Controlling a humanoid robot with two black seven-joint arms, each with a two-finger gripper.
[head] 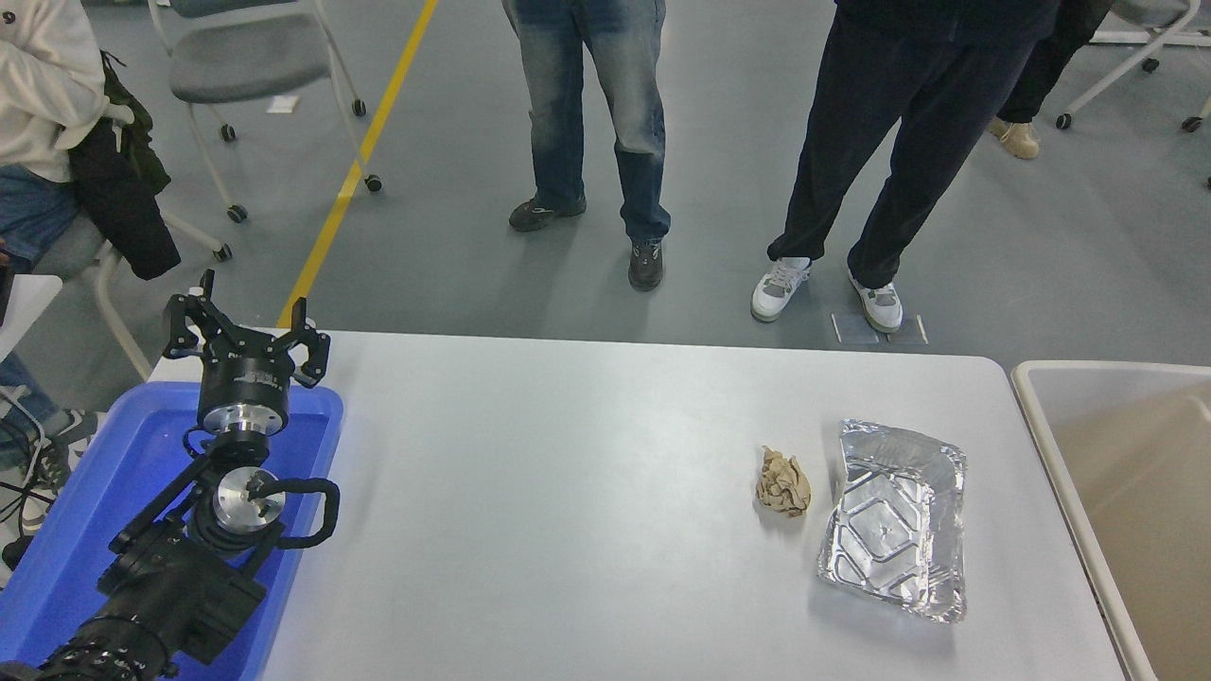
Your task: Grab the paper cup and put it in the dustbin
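The paper cup is out of view. The dustbin, a big beige bin with a thick off-white rim, stands just past the table's right end, and what I see of its inside is bare. My left gripper is parked at the lower left above the blue tray, fingers spread open and holding nothing. My right arm and gripper are out of view.
A tan wad of paper and a silver foil tray lie on the white table at right. A blue plastic tray sits at the left edge. Three people stand beyond the far edge; another sits at left.
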